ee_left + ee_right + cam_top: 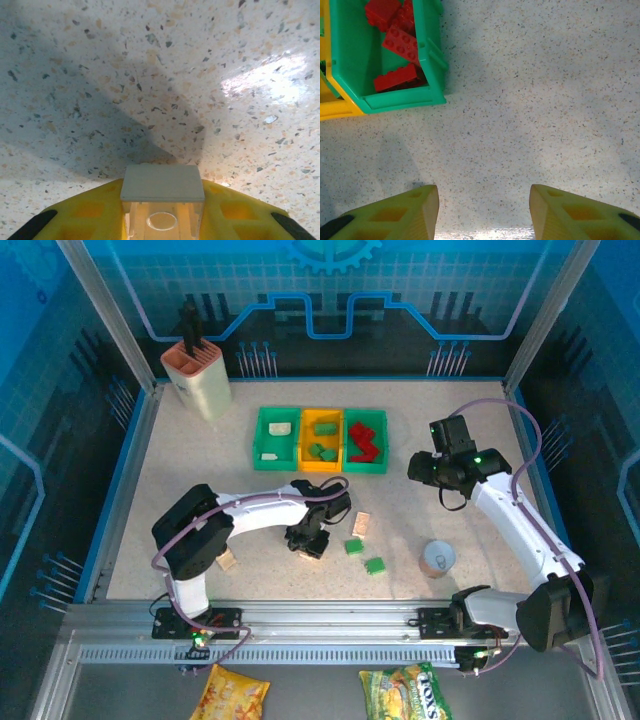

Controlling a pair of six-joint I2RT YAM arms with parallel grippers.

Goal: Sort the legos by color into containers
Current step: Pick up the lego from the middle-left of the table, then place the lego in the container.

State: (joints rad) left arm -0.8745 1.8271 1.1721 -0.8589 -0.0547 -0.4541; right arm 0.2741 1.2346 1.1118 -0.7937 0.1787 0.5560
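The left gripper (162, 191) has its yellow plastic fingers (90, 212) closed against both sides of a cream brick (162, 182). The brick's flat, matte face is turned to the wrist camera, and the hollow part below it, with a round ring inside, is cut off by the lower edge. From above, this gripper (308, 540) points down at the middle of the table (200, 470), and its dark body hides the brick. The tabletop is pale speckled stone with a bright glare patch. Just to the right of that gripper lie a loose cream brick (361, 523) and two green bricks (354, 546), all apart from each other. A small pale piece (227, 560) beside the left arm is a cream brick. The right gripper (484, 205) stands partly open with bare tabletop between its fingers (405, 215), whose bases are cropped. From above it (440, 472) hovers to the right of the bins. The right-hand green bin (427, 55), glossy and ribbed, holds studded red bricks (395, 42) and is cut off at the top. Touching it is the yellow bin (322, 422), holding green bricks (322, 450). Next along the row is the left-hand green bin (262, 440), holding cream bricks (280, 428). A round grey cup (438, 559) sits near the right arm, and a cream-and-pink holder (195, 375) stands in the far-left corner.
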